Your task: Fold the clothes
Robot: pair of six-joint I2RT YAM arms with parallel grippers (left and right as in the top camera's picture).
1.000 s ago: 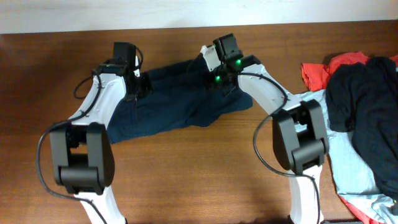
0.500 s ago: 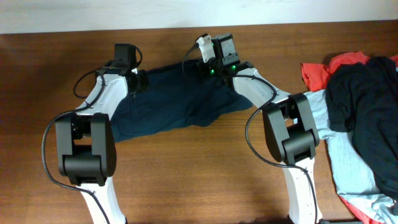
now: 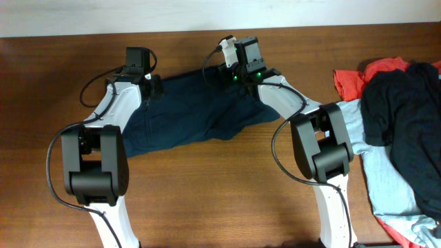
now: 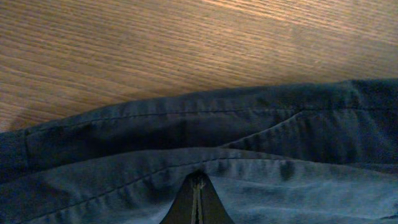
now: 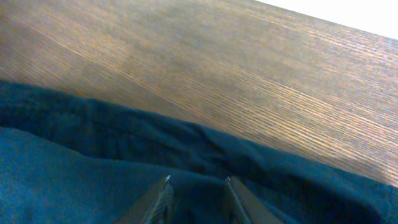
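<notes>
The navy shorts (image 3: pixel 200 114) lie spread on the wooden counter (image 3: pixel 207 200) between the two arms, toward its far side. They are fairly flat but rumpled along the near edge. Both arms reach over them to the far edge.

The left end effector (image 3: pixel 150 88) sits at the far left corner. In its wrist view the fingers are pressed together with no gap, tip resting against a raised ridge of cloth just short of the stitched band (image 4: pixel 186 134). I cannot tell whether any fabric is actually nipped between them. The right end effector (image 3: pixel 231 74) is at the far right part of the same edge. Its fingers are a narrow way apart with blue cloth showing between them, gripping nothing.

The step in hand looks like taking hold of that far edge to bring it over toward the near side. To do it well, I'd say each side needs a firm pinch on the band itself, not on a loose wrinkle. The two should then lift and travel together so the fold line comes out straight.

The heap at the right, with its red-orange garment (image 3: pixel 350 79), dark garment (image 3: pixel 406 110) and pale blue T-shirt (image 3: pixel 386 189), is well apart and out of the way.
</notes>
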